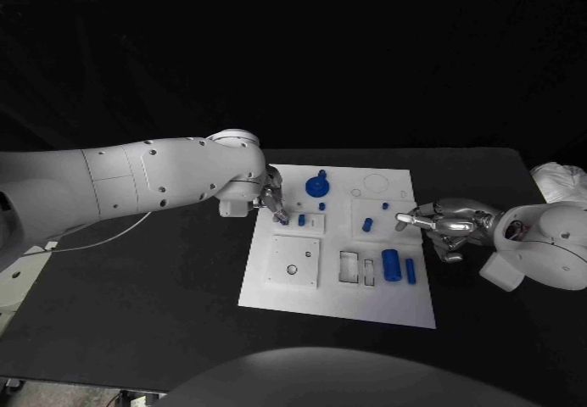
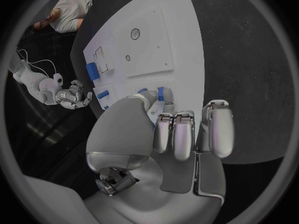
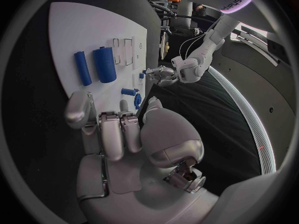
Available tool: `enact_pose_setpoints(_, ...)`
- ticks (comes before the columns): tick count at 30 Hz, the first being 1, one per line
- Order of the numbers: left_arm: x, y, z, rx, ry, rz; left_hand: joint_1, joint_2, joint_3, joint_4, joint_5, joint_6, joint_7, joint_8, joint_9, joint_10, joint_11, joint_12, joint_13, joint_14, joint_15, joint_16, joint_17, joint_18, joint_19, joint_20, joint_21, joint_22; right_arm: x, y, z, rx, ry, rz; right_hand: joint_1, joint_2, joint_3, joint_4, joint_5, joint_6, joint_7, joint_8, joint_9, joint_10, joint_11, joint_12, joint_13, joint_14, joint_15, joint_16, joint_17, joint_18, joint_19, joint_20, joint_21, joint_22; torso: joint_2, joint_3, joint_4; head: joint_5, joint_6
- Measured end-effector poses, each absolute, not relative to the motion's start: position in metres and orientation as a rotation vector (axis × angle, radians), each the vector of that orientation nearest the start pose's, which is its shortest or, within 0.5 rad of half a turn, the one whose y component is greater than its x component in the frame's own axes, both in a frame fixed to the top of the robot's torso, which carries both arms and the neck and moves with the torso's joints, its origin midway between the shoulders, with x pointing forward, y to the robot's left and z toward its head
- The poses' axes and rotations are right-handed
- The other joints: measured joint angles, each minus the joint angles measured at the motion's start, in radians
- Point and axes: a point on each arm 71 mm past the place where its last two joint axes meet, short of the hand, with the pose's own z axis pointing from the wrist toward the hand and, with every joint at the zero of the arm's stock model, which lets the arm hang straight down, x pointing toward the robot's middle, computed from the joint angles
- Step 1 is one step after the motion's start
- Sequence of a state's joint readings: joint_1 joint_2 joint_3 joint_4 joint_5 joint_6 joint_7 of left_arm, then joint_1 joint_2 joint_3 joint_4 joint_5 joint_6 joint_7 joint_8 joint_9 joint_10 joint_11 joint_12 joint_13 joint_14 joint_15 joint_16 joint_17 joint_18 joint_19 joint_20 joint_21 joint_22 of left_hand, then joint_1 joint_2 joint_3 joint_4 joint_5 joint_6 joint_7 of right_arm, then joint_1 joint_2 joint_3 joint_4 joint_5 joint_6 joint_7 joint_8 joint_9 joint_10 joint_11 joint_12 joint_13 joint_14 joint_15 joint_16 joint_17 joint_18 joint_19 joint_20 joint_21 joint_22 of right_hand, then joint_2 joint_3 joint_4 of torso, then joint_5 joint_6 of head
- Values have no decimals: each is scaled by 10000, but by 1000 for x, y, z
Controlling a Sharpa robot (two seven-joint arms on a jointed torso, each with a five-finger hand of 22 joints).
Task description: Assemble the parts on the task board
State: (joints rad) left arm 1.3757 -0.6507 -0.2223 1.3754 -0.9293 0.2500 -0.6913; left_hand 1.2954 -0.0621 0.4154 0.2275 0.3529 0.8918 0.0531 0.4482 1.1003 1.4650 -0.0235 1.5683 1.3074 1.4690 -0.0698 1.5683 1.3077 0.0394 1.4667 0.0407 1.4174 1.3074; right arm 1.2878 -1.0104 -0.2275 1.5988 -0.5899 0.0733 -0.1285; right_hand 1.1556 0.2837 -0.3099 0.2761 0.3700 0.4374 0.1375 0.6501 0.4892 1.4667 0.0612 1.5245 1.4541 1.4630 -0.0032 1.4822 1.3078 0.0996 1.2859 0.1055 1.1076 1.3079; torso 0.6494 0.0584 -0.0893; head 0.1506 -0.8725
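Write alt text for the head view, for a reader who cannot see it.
A white task board lies on a black table between two white robot arms. The left hand reaches over the board's left edge beside a small blue peg; the right hand hovers at its right edge, near a large blue cylinder.

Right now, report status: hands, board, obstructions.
Left hand over the task board's left edge, pinching a small blue part. Right hand at the right edge, grip unclear. Nothing in the way.
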Motion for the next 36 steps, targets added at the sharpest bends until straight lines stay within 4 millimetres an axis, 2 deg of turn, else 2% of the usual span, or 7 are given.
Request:
enact_pose_setpoints(19,499,177,-220,-1458,24625,-1793,-23,-21,55,56,-47,3,3,-37,5,0,0,0,-1,0,0,0,-2,1,0,1,0,0,439,-258,-233,5873,22996,9856,-1,-1,0,0,0,0,0,0,0,-3,3,11,0,0,1,0,-2,-1,0,0,0,-2,-7,5,-12,-51,0)
enact_pose_setpoints(36,500,178,-219,-1460,24395,-1703,5,6,86,25,-55,17,17,-77,-6,0,1,0,-1,0,0,0,-3,0,0,1,0,-1,439,-258,-234,5873,23027,9857,-38,-38,0,0,39,0,0,0,0,20,-19,12,-2,2,2,0,-3,-1,-36,36,0,-4,-13,7,0,-21,0)
